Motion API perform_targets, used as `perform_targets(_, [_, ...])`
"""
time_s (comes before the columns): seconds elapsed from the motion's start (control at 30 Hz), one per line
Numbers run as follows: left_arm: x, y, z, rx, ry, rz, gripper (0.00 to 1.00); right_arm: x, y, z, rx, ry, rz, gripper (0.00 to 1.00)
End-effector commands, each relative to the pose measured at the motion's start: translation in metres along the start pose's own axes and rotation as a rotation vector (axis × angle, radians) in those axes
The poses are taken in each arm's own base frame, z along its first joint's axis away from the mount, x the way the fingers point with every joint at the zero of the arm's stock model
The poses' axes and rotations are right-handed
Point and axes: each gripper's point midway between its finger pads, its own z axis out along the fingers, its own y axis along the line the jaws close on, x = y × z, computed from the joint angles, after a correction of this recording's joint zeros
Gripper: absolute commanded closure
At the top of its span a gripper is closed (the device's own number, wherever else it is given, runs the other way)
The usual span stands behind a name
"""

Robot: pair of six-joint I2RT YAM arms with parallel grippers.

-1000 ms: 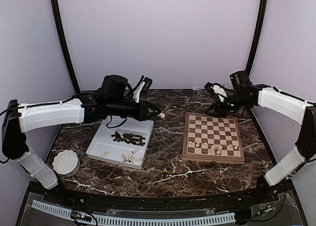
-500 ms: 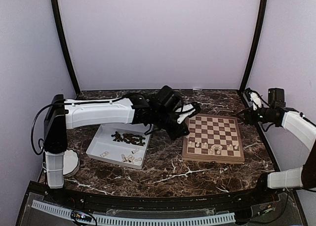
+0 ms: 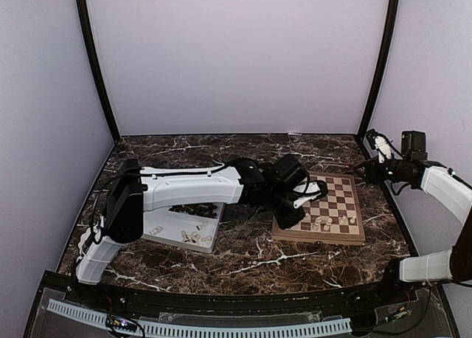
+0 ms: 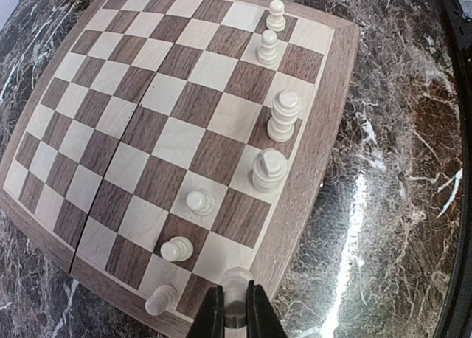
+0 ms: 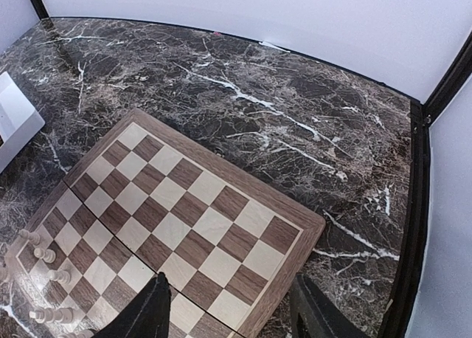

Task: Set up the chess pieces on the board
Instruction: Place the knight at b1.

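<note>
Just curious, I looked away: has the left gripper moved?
Yes. The left gripper, holding a pale piece, swung right, from above the tray to over the board.

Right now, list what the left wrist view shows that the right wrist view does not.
Only left wrist: the left gripper shut on a pale piece. Only right wrist: the open, empty right gripper and a white tray corner. Both: the board with pale pieces standing along one edge.
</note>
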Motion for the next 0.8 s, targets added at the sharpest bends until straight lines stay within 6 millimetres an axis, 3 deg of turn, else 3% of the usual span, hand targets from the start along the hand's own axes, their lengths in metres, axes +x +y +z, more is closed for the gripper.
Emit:
perform_targets(0.0, [0.003, 0.002, 0.003, -0.061, 0.049, 0.035, 1.00, -0.003, 0.001, 0.002, -0.018, -0.025, -0.002, 0.43])
perform_targets(0.77, [0.006, 0.004, 0.025, -0.076, 0.075, 0.039, 1.00, 0.003, 0.006, 0.008, -0.059, -0.009, 0.012, 0.42])
